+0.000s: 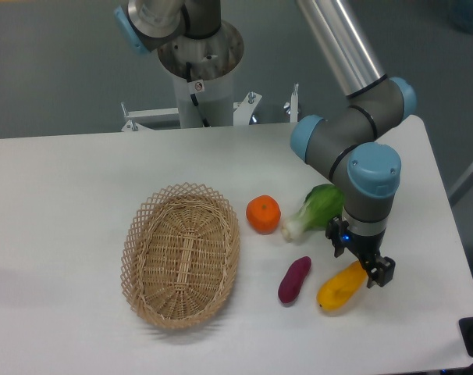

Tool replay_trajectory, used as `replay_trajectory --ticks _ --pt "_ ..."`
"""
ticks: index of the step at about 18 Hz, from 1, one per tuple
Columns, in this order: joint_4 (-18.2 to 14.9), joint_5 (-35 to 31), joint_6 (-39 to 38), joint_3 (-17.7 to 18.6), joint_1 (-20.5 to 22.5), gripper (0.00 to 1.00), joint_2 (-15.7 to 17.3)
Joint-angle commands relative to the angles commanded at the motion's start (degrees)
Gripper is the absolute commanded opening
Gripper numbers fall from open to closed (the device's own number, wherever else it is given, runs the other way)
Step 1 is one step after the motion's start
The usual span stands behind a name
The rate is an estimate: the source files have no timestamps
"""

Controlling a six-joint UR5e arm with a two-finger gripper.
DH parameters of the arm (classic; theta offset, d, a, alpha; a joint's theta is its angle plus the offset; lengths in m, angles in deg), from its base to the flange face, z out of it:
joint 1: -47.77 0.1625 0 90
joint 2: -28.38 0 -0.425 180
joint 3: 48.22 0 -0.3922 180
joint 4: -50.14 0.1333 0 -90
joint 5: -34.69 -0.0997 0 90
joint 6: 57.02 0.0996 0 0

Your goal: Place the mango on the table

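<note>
The mango point(338, 289), yellow shading to orange, lies on the white table point(65, 195) at the front right, just right of the purple sweet potato point(294, 280). My gripper point(360, 259) points down over the mango's upper right end. Its jaws stand apart, one on each side of that end, and look wider than the fruit. The mango appears to rest on the tabletop.
An oval wicker basket point(182, 254) stands left of centre with nothing in it. An orange tangerine point(263, 214) and a green leafy vegetable point(314, 209) lie just behind the sweet potato, close to the arm's wrist. The table's right edge is near the mango.
</note>
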Motion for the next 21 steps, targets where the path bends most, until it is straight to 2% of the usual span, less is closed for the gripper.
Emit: replay_trajectory --ticks 2,7,8,9,10,11,14,16,21 --pt "-2.7 0.1 -0.6 -2.5 -0.1 1.00 0.4" --pt "-19.4 0.2 -0.6 -14.0 -0.3 1.00 0.6" --pt "-21.7 0.2 -0.5 -15.6 -0.3 1.00 1.1" --pt "-23.4 0.2 -0.5 -16.5 -0.2 1.00 1.4" --pt "-26.6 0.1 -0.4 -16.6 0.3 1.00 3.9" --pt "-28.4 0.1 -0.3 -16.6 0.6 1.00 5.0" --pt "-32.2 0.1 0.2 -16.8 2.6 1.00 8.9" --pt "-34.4 -0.1 0.9 -16.7 3.6 1.00 9.9" --pt "-34.7 -2.2 2.1 -15.9 4.7 1.00 10.7"
